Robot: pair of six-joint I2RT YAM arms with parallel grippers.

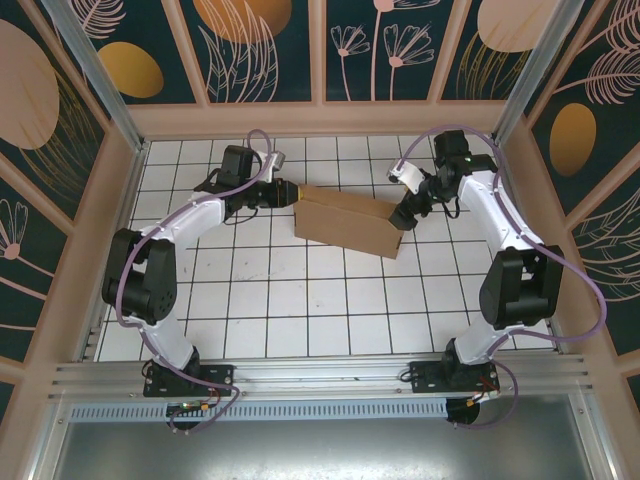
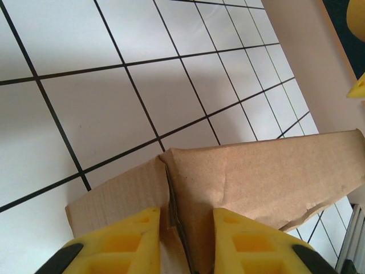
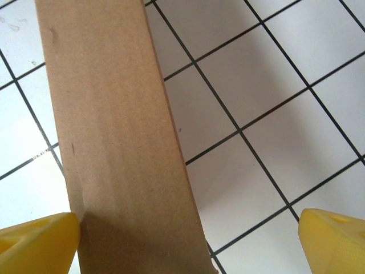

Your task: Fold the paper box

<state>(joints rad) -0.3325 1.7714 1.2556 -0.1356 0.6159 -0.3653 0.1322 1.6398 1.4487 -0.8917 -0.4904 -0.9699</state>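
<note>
- One paper box (image 1: 345,225), brown cardboard, on tiled bench (image 1: 300,300).
- Two pincers: left pincer (image 1: 285,192) clamped on box's end flap; right pincer (image 1: 403,214) spread wide at other end.

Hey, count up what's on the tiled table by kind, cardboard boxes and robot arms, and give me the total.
paper box: 1
robot arms: 2, the left arm and the right arm
Total: 3

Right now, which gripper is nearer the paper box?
Left. The left gripper is pinched on a cardboard edge at the left end of the paper box. The right gripper is open, straddling a wall at the box's right end without gripping it.
</note>
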